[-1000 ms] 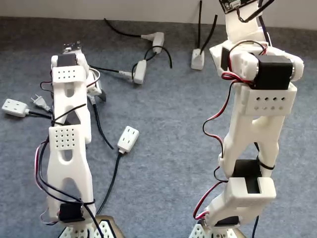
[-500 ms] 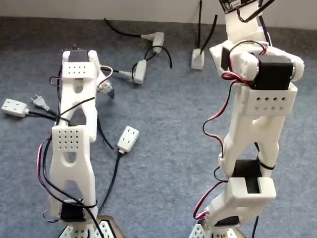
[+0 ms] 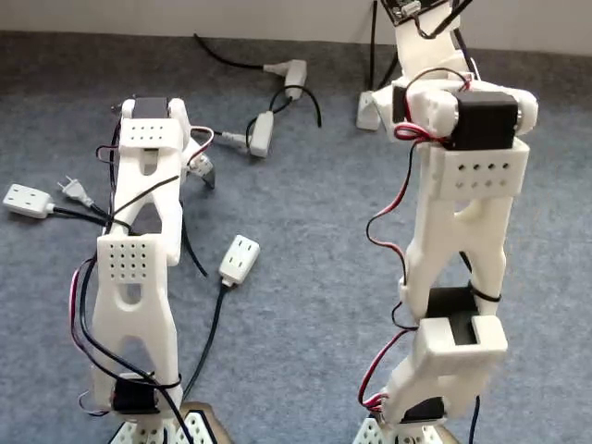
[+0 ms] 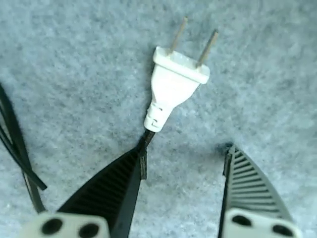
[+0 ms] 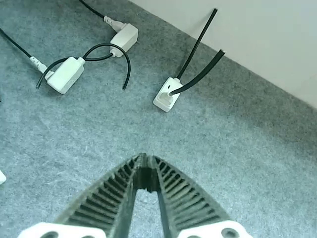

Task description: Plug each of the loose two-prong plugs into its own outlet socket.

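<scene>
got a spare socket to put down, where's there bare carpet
Bare carpet lies mid-table, between the outlet socket and the right arm. Crowded: the far left side, cords, plugs and sockets around the left gripper.

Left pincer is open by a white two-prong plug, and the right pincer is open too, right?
No: the right pincer is shut, as the right wrist view shows. The left pincer is open by the white two-prong plug.

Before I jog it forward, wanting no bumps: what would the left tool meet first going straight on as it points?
Probably the grey carpet right under the open left tool's fingertips, with the white plastic two-prong plug off to the side; depth is unclear.
</scene>
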Controlling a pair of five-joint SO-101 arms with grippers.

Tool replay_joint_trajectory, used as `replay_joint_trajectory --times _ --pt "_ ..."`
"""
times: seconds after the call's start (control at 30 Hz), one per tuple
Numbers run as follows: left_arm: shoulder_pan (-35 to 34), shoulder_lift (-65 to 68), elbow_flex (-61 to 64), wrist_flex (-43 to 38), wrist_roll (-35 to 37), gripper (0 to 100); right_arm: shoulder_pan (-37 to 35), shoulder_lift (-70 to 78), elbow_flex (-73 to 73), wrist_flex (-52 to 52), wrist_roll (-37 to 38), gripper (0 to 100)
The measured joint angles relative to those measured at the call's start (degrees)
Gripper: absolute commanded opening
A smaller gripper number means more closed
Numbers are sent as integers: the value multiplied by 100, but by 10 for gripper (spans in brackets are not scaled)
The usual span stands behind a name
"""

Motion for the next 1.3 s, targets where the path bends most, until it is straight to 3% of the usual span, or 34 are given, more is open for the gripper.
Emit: replay_joint_trajectory --times 0.43,0.8,1.03,1.3 --pt "-1055 53 9 -229 9 259 -18 237 0 0 0 6" --pt "-1125 53 9 -747 44 259 -229 237 0 0 0 6" --pt "-1125 53 9 -818 914 259 -255 237 0 0 0 6" --pt "-826 53 9 -949 1037 223 -255 237 0 0 0 6"
